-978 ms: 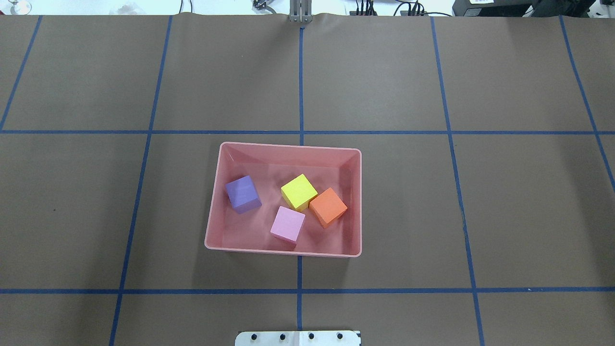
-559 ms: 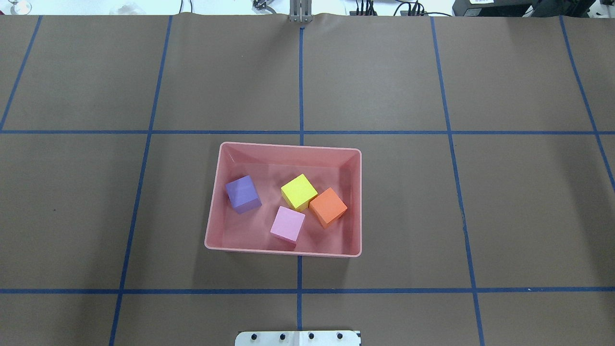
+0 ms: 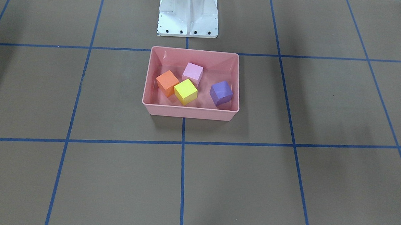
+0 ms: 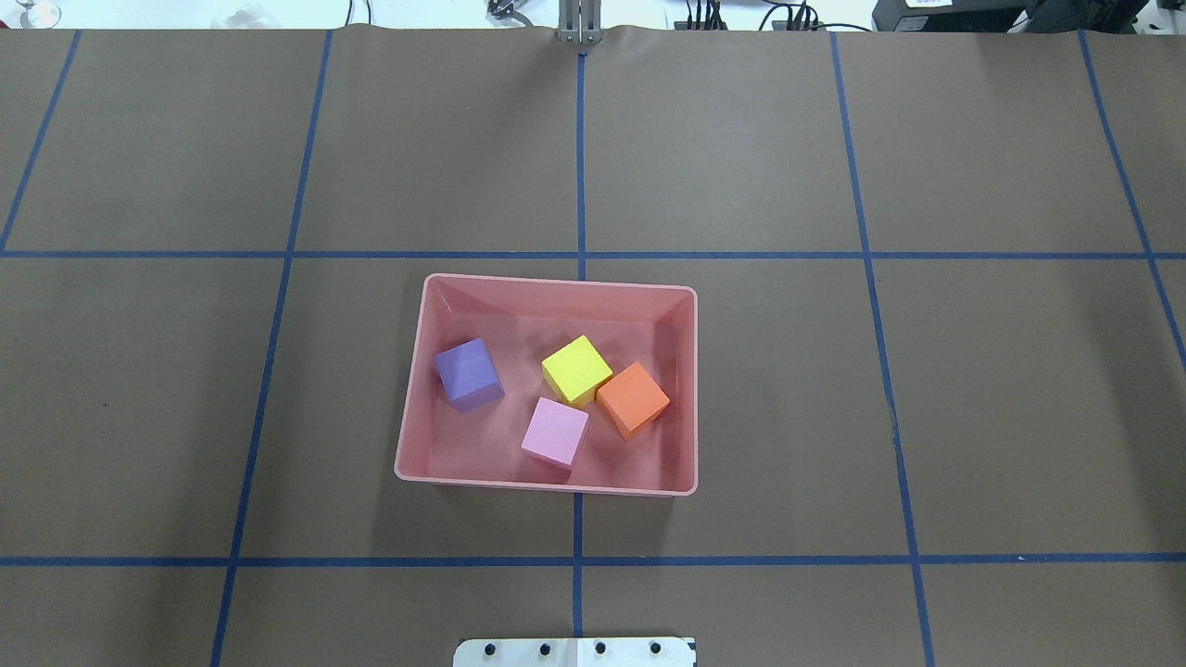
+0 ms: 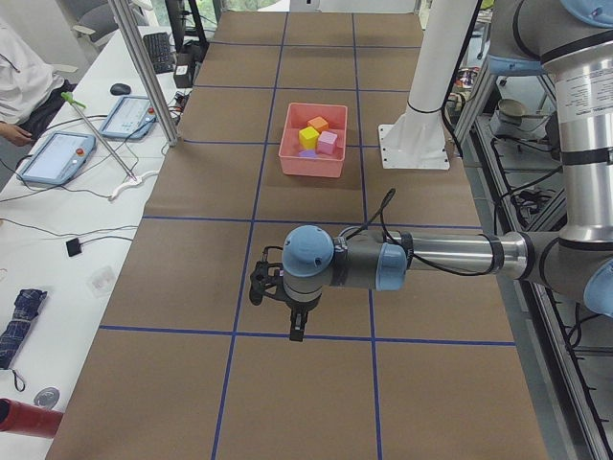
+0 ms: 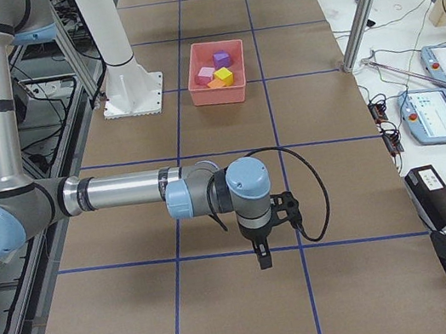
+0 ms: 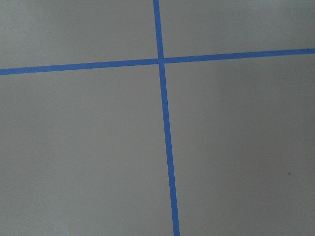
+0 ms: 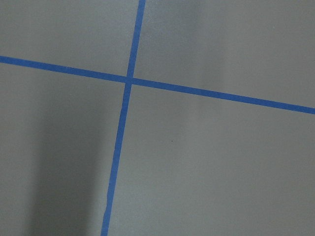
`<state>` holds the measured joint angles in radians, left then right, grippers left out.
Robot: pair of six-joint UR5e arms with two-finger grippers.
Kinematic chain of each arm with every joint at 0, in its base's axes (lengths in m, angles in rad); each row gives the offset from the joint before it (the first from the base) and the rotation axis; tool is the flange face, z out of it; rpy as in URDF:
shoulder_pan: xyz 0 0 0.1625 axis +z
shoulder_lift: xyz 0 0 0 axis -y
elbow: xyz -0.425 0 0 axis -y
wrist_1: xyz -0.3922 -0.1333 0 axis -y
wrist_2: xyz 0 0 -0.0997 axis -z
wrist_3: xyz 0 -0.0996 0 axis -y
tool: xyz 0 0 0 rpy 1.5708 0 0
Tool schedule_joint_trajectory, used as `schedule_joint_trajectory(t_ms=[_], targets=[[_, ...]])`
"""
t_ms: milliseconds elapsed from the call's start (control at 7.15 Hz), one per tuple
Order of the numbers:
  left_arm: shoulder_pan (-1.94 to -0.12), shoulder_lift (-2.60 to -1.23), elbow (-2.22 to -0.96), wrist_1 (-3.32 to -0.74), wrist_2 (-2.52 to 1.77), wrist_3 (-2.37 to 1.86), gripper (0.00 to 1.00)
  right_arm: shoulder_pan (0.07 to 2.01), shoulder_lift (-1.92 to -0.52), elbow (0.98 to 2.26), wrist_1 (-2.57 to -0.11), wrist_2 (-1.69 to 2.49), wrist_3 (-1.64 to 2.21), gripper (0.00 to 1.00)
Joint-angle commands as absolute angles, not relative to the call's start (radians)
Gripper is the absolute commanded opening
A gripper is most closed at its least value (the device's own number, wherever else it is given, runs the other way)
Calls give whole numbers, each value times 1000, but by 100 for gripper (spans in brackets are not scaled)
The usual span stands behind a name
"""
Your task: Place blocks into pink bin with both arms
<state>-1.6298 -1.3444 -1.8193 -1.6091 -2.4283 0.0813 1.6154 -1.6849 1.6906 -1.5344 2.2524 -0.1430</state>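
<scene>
The pink bin [image 4: 556, 283] stands at the table's middle, near the robot base; it also shows in the front view [image 3: 190, 112]. All the blocks lie inside it: purple [image 4: 468, 371], yellow [image 4: 575, 368], orange [image 4: 633, 398] and pale pink [image 4: 555, 431]. Yellow, orange and pink sit close together; purple is apart at the bin's left. Both arms are away from the bin, outside the overhead and front views. The left gripper [image 5: 299, 331] and the right gripper [image 6: 262, 259] hang over bare table paper and point down. I cannot tell whether either is open or shut.
The white pedestal base [image 3: 188, 12] stands just behind the bin. Blue tape lines [image 4: 581, 167] grid the brown paper. Both wrist views show only paper and tape crossings. An operators' desk with tablets [image 5: 57, 153] and a metal post [image 5: 144, 67] flank the table.
</scene>
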Motion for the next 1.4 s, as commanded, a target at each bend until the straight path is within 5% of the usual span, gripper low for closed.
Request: schedule_joint_trajectory(t_ms=[0,1258], targets=[[-1629,-1342,-1819,-1609,-2428,81,100,1615,-1686,1687,-1534,2252,-144,100],[-1629,-1338,-1819,-1609,-2428,81,100,1615,-1689,1671,-1531,2252,-146,100]])
